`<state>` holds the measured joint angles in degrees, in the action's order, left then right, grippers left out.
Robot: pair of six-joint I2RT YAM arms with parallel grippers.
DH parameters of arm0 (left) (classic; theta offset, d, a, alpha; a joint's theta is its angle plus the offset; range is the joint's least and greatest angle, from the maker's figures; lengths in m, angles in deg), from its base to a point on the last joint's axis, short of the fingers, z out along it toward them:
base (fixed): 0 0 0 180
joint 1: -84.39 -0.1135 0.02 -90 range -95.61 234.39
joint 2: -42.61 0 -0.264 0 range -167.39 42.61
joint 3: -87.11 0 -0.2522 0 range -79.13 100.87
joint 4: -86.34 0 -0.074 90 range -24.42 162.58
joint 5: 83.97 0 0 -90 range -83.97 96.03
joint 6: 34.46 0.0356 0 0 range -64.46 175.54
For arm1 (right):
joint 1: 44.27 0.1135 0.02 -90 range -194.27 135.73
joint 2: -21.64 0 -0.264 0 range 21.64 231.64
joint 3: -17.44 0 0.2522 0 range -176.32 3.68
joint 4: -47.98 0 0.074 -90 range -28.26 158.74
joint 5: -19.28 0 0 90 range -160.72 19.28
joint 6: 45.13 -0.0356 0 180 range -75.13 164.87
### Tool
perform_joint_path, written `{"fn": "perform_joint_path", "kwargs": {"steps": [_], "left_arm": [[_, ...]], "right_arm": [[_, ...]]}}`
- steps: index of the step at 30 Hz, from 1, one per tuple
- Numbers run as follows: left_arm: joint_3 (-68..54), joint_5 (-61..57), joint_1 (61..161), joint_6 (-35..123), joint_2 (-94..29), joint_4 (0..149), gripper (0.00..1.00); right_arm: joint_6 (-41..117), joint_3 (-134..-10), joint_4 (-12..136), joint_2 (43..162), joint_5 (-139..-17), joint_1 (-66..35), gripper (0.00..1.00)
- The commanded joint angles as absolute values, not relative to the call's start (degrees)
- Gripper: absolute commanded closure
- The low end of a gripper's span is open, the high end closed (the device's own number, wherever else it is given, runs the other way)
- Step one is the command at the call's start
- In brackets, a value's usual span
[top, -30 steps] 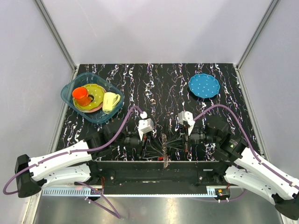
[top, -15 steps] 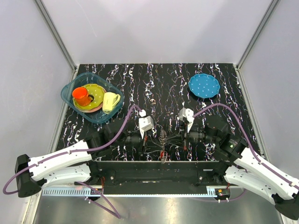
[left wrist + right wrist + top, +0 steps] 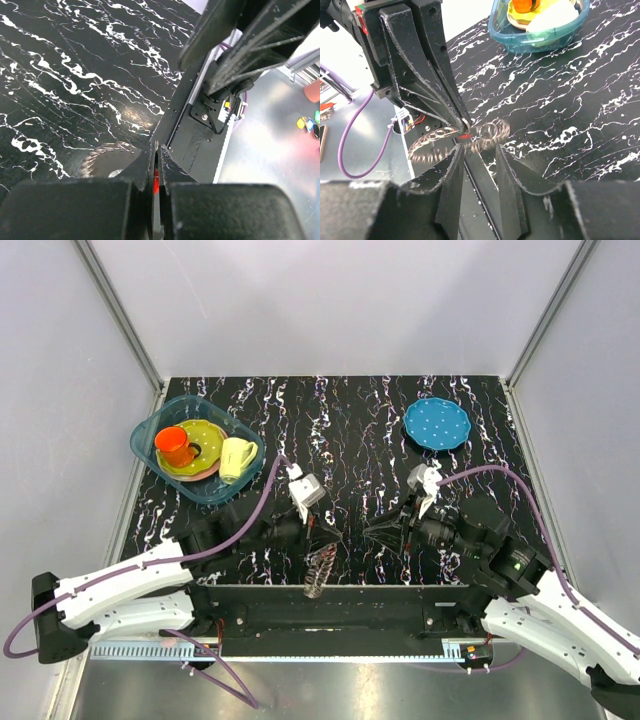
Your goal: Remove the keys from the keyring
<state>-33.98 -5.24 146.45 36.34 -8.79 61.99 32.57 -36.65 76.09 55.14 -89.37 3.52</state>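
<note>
The keyring (image 3: 318, 575), a metal loop fringed with small rings, hangs motion-blurred below my left gripper (image 3: 327, 536) at the table's front edge. In the left wrist view the jaws of the left gripper (image 3: 156, 150) are shut on a tiny red key (image 3: 155, 180), with the keyring (image 3: 107, 152) smeared beside them. In the right wrist view my right gripper (image 3: 479, 149) stands open with nothing between its fingers. Just beyond its tips are the red key (image 3: 465, 135) and the blurred keyring (image 3: 492, 134), held by the left gripper (image 3: 463, 120). My right gripper (image 3: 383, 530) sits a little right of the ring.
A blue tub (image 3: 243, 430) at the back left holds an orange cup (image 3: 175, 445), a yellow cup (image 3: 237, 457) and plates. A blue dotted plate (image 3: 437, 423) lies at the back right. The table's front edge is directly below the keyring.
The right gripper has opened and drawn back to the right. The left gripper has shut on the red key, and the keyring has swung left, now dangling from it.
</note>
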Motion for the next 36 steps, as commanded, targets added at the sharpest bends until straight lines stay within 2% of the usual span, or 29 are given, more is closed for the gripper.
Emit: {"fn": "perform_joint_path", "kwargs": {"steps": [1,7,12,18,23,29,36], "left_arm": [[-29.47,1.62,146.35,32.26,-9.25,62.74,1.0],[-25.34,11.46,146.35,26.2,-10.74,56.42,1.0],[-20.69,17.79,146.35,20.57,-14.17,48.96,1.0],[-16.47,22.11,146.35,13.09,-17.77,42.98,1.0],[-15.23,23.86,146.09,7.47,-18.3,41.56,1.0],[-15.14,25.97,145.3,3.16,-18.04,40.85,1.0],[-15.76,25.01,144.5,-1.67,-16.46,43.05,1.0]], "right_arm": [[29.75,-38.95,77.82,57.06,-91.02,3.81,0.6],[28.53,-36.92,75.55,56.8,-90.67,3.81,0.54],[24.13,-34.21,65.29,57.15,-96.01,3.9,0.6],[16.31,-30.16,50.69,59.87,-100.25,3.9,0.64],[15.16,-29.89,48.91,62.77,-100.34,4.07,0.64],[12.87,-29.63,46.18,67.6,-97.97,6.0,0.64],[14.19,-29.01,43.55,73.67,-89.19,9.78,0.62]]}}
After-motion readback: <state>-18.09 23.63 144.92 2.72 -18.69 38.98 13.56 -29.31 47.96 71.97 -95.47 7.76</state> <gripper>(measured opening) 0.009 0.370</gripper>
